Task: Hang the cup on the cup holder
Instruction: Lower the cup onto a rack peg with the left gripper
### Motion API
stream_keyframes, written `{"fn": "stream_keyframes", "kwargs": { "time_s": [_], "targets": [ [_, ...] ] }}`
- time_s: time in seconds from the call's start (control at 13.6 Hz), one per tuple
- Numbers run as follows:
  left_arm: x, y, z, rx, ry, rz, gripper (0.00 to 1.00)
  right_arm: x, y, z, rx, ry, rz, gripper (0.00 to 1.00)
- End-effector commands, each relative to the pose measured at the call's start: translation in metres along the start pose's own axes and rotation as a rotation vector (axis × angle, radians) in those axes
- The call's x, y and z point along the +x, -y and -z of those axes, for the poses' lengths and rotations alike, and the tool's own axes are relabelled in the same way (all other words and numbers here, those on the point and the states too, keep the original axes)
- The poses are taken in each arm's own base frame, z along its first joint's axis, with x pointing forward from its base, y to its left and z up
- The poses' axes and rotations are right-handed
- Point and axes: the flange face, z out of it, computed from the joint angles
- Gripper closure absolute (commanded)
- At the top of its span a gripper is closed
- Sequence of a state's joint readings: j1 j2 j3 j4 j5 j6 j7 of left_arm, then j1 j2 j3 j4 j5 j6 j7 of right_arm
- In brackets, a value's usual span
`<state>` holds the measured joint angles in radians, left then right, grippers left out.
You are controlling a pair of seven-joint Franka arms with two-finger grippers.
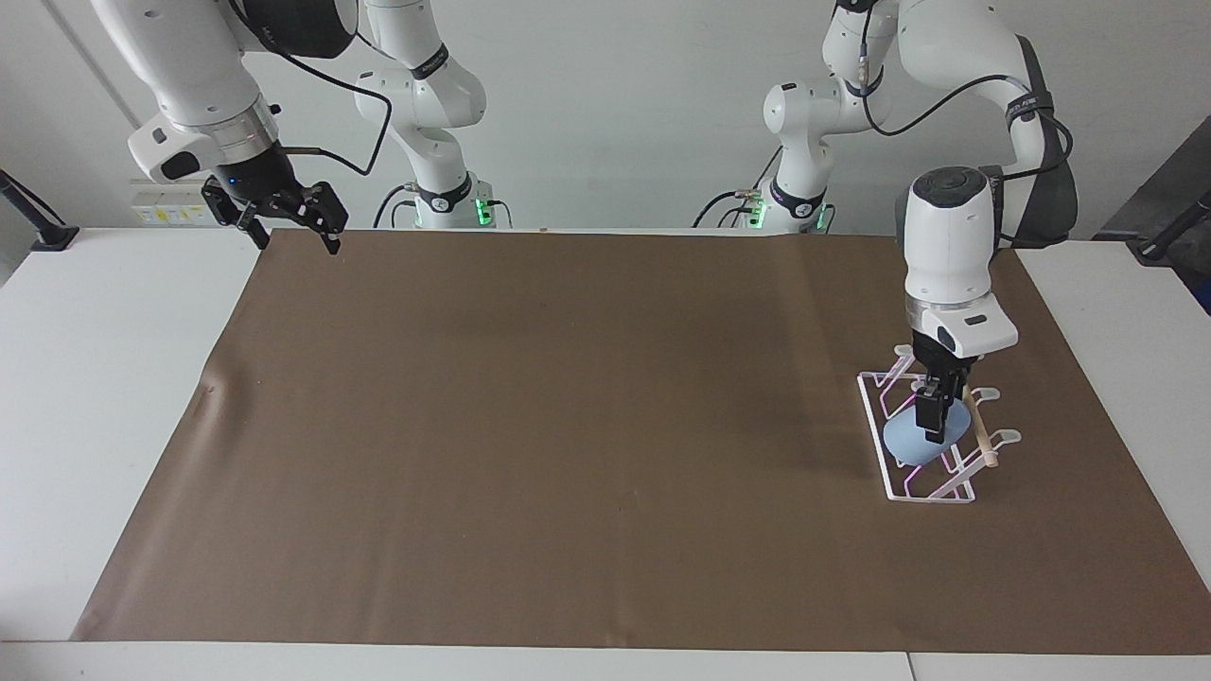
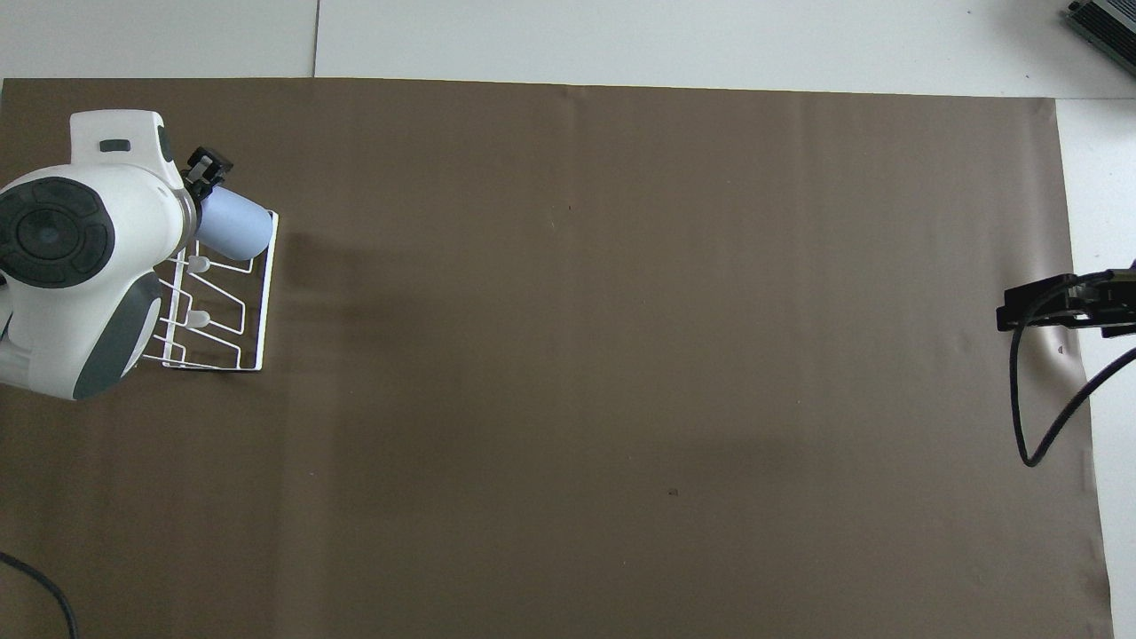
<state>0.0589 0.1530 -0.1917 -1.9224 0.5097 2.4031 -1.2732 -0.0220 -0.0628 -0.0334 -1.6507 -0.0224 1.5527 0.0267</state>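
On the white wire cup holder (image 1: 922, 445), facing view: left gripper (image 1: 932, 416) is letting go of the light-blue plastic cup (image 1: 908, 440). Overhead view: cup is sitting on a prong; right gripper (image 2: 1061, 306) is waiting, fingers apart

- Brown mat (image 1: 568, 426): bare across middle & toward right arm's end, wide room for any pass.
- Cup holder (image 1: 932, 487) at left arm's end: only obstacle on the mat; prongs slant up.
- Light-blue cup (image 1: 908, 442) sits on a prong w/ left gripper (image 1: 935, 426) right over it, blocking approach from above.
- Right gripper (image 1: 289, 225) hangs over mat edge, out of the way.
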Motion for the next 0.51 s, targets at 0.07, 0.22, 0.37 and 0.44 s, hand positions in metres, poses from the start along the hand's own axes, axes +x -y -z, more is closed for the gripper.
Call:
{"fn": "stream_keyframes", "kwargs": {
  "time_s": [0.07, 0.22, 0.37, 0.44],
  "targets": [
    [0.000, 0.004, 0.009, 0.008, -0.025, -0.004, 0.10, -0.006, -0.004, 0.000, -0.016, -0.020, 0.004, 0.00],
    [0.006, 0.000, 0.014, 0.029, -0.027, -0.006, 0.03, -0.006, -0.003, 0.000, -0.015, -0.022, 0.004, 0.00],
    [0.011, -0.001, 0.023, 0.069, -0.025, -0.025, 0.00, -0.006, -0.003, 0.000, -0.015, -0.022, 0.004, 0.00],
    [0.011, -0.001, 0.030, 0.085, -0.022, -0.043, 0.00, -0.006, -0.003, 0.000, -0.013, -0.022, 0.004, 0.00]
  ]
}}
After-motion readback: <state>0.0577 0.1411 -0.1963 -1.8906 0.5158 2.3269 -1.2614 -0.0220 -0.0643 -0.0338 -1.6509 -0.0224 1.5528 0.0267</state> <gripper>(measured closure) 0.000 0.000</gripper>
